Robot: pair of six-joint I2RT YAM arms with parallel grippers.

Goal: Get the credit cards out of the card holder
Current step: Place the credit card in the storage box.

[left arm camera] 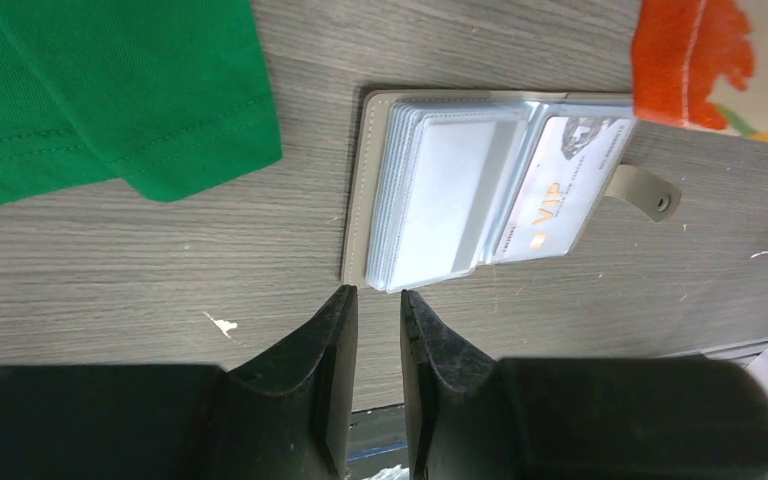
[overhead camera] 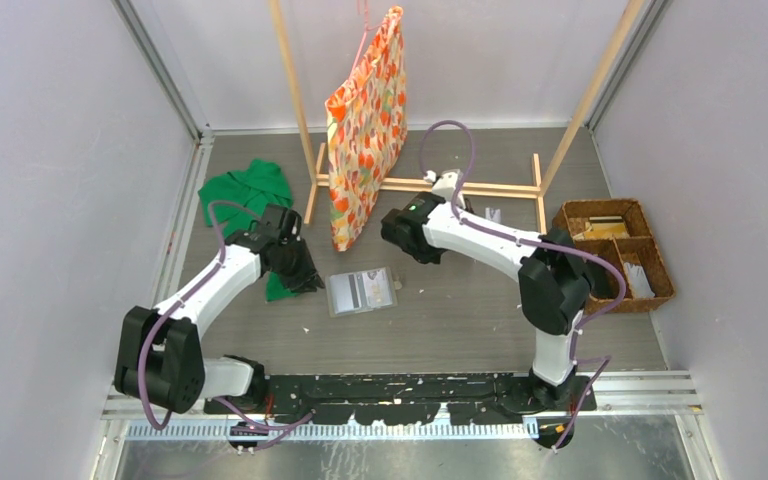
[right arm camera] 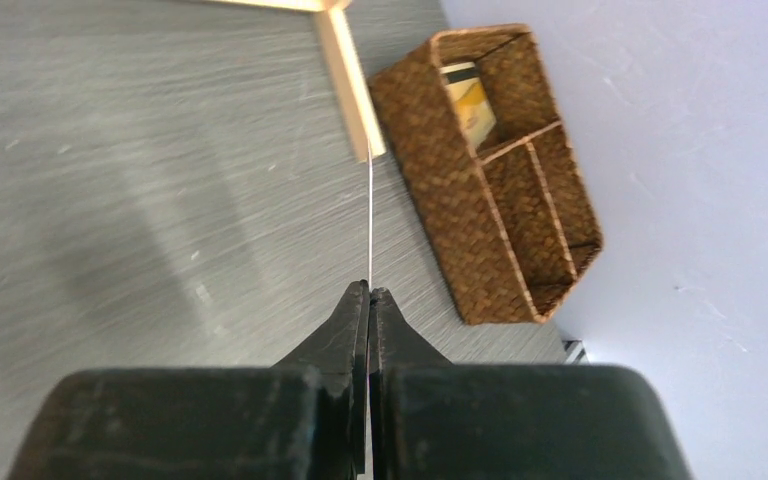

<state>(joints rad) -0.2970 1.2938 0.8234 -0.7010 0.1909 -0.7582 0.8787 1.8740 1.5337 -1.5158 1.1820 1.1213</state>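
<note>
Card holder (left arm camera: 440,190) lies open and flat on the desk (left arm camera: 210,260), its clear pockets fanned upward. A VIP card (left arm camera: 550,195) sits in one pocket. My left gripper (left arm camera: 375,292) hangs just short of the holder's near edge — fingers slightly parted, nothing between them. Green cloth (left arm camera: 110,90) lies beside the holder, and an orange patterned bag (left arm camera: 720,60) hangs by its far corner. My right gripper (right arm camera: 369,290) is well apart, near the wicker basket (right arm camera: 490,170) — clenched on a thin card (right arm camera: 370,220) seen edge-on.

White arms (overhead camera: 222,282), black joints (overhead camera: 558,288), purple cables (overhead camera: 457,128)
</note>
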